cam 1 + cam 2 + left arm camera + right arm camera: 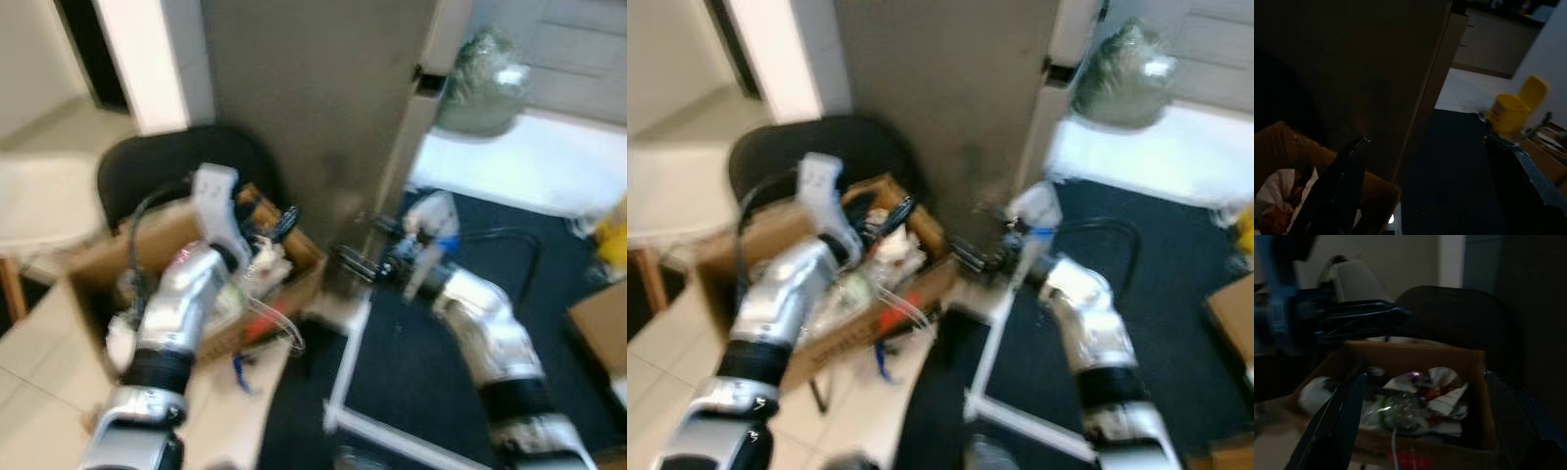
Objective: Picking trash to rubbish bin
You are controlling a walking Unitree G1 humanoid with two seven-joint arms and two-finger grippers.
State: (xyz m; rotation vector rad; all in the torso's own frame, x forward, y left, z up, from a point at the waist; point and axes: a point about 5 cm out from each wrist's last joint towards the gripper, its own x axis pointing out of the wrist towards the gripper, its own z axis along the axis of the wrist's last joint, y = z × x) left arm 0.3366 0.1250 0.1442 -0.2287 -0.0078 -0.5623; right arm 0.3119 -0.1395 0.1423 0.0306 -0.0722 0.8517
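Both grippers blurred; box (294, 279) trash indistinct.

Left hand (893, 217) above trash-filled cardboard box (921, 284), right hand (975, 257) beside it

Matt brown cardboard box (294, 279), crumpled paper trash (1444, 394), glossy silver metal arms (186, 304)

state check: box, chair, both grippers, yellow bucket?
cardboard box: open, full of crumpled trash
black chair: upright behind the box
left gripper: open, nothing between the fingers, over the box
right gripper: open, nothing between the fingers, pointed at the box
yellow bucket: upright on the floor, contents not visible
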